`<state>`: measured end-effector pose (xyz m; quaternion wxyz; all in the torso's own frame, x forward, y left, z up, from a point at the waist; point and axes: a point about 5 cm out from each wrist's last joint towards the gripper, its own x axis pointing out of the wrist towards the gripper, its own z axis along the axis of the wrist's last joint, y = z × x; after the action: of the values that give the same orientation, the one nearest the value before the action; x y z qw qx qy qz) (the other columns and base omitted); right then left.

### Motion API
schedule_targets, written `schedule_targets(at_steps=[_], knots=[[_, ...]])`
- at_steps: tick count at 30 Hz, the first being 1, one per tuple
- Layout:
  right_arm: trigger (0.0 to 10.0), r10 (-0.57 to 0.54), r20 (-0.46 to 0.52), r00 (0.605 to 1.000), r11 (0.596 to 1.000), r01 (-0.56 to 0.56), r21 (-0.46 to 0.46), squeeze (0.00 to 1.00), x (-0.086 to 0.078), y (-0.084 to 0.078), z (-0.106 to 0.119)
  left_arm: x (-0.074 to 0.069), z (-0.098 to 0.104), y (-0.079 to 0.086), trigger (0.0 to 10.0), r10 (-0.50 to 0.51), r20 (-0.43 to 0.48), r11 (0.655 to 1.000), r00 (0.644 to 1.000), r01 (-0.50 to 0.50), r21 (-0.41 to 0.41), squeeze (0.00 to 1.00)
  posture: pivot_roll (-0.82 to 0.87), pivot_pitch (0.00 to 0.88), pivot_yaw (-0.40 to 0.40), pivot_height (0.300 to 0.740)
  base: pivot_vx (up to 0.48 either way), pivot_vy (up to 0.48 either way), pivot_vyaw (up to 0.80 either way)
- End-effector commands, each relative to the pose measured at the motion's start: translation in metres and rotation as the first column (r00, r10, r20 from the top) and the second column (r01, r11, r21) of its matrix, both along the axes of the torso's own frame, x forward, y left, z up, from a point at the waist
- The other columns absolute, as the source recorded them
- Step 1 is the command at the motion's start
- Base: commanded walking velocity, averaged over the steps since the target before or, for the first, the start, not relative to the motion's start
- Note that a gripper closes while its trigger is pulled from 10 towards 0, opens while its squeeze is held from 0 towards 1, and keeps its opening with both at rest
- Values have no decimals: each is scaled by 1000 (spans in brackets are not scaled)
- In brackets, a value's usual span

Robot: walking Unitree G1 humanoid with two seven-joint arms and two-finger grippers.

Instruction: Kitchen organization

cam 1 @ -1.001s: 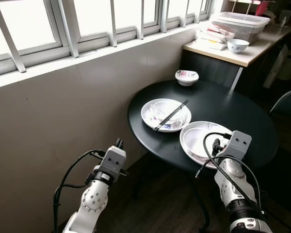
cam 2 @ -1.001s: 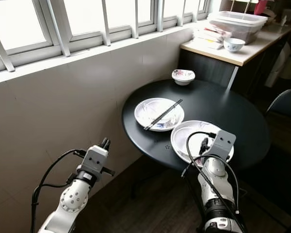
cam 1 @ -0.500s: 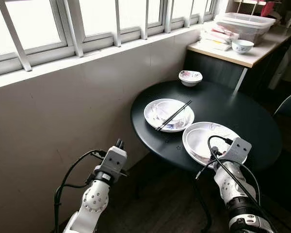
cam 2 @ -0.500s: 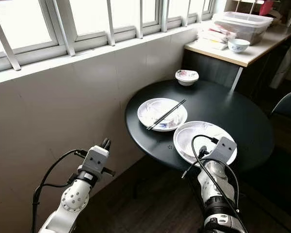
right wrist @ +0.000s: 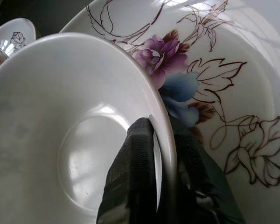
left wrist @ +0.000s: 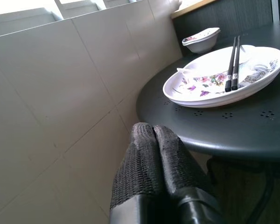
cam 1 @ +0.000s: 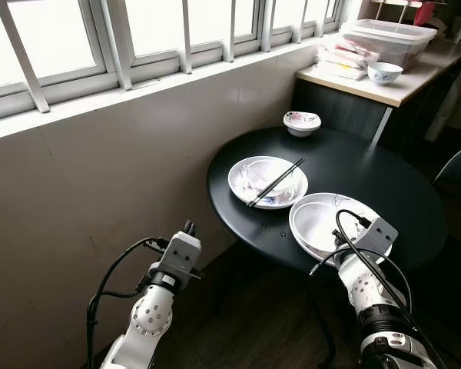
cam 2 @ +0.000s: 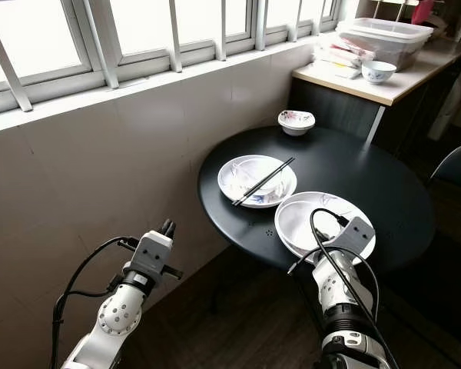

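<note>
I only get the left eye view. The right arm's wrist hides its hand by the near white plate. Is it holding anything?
Observer: Yes. The right wrist view shows the right gripper pinched on the rim of a white bowl, one finger inside and one outside.
Operator: Is the plate under that bowl plain?
Observer: No. The flowered plate has a purple and a blue bloom with brown-outlined leaves.
Operator: And the left hand?
Observer: The left gripper has its fingers pressed together with nothing between them. It points toward the table edge, where the chopsticks lie across the other plate.
</note>
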<state>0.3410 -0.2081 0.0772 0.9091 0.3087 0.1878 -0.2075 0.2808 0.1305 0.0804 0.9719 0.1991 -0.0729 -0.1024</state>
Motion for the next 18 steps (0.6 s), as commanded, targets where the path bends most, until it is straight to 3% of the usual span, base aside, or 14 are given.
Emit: schedule_targets(at_steps=[1, 5, 9, 10, 11, 14, 16, 17, 18], knots=[[0, 0, -7, 1000, 999, 1, 41, 0, 3, 4, 3, 2, 1, -1, 10000, -6, 10, 1000, 1000, 5, 18, 0, -69, 0, -22, 740, 0, 0, 0], [0, -11, 17, 1000, 1000, 11, 26, 0, 4, 3, 7, 2, 1, -1, 10000, -5, 10, 1000, 1000, 5, 19, 0, -68, 0, -21, 740, 0, 0, 0], [0, -37, 183, 982, 996, 52, -75, 0, 8, -2, 34, 2, 0, 0, 10000, 0, 11, 1000, 1000, 0, 20, 0, -68, 0, -21, 740, 0, 0, 0], [0, -37, 183, 982, 996, 52, -75, 0, 8, -2, 34, 2, 0, 0, 10000, 0, 11, 1000, 1000, 0, 20, 0, -68, 0, -21, 740, 0, 0, 0], [0, -36, 278, 960, 986, 79, -145, 0, 9, -4, 51, 2, 0, 0, 10000, 0, 11, 1000, 1000, 0, 21, 0, -67, 0, -21, 740, 0, 0, 0], [0, -1, 428, 904, 948, 138, -288, 0, 9, -4, 83, 2, 0, 1, 10000, 0, 11, 1000, 1000, -1, 22, 0, -69, 0, -19, 740, 0, 0, 0], [0, 67, 542, 838, 893, 192, -407, 0, 6, 1, 110, 2, 0, 1, 10000, 1, 11, 1000, 1000, -1, 22, 0, -70, 0, -18, 740, 0, 0, 0], [0, 67, 542, 838, 893, 192, -407, 0, 6, 1, 110, 2, 0, 1, 10000, 1, 11, 1000, 1000, -1, 22, 0, -70, 0, -18, 740, 0, 0, 0], [0, 111, 576, 810, 878, 191, -439, 0, 5, 6, 118, 2, 0, 1, 10000, 1, 12, 1000, 1000, -1, 22, 0, -71, 0, -17, 740, 0, 0, 0]])
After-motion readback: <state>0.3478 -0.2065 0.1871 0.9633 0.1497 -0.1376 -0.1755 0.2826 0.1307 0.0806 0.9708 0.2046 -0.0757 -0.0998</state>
